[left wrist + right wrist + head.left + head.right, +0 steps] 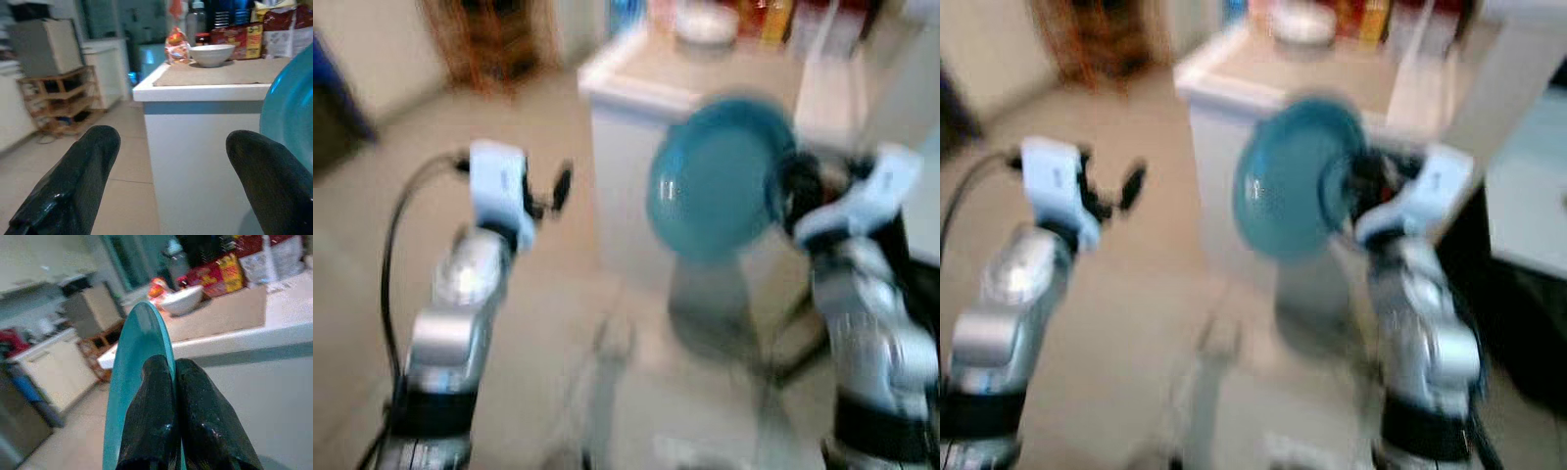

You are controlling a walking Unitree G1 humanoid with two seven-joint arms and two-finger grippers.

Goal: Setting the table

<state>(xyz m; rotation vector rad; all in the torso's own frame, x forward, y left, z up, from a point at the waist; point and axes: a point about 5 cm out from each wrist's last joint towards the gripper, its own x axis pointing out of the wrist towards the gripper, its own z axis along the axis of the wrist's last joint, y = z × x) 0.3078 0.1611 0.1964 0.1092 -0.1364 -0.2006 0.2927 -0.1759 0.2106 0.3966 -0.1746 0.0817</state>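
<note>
Teal plate (pixel 720 176): held on edge, rim pinched by right gripper (pixel 168 406), carried near the white table (pixel 636 83), which lies ahead. Left gripper (pixel 166 166): spread, empty, farther left.

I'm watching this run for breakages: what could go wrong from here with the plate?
1. The right gripper pinches the teal plate only at its rim, held on edge over hard floor; it might slip or swing out.
2. The white counter is close ahead, and the head views are blurred; the plate could knock its edge.
3. The white bowl and food packets crowd the counter's far side; setting down there may bump them.
</note>
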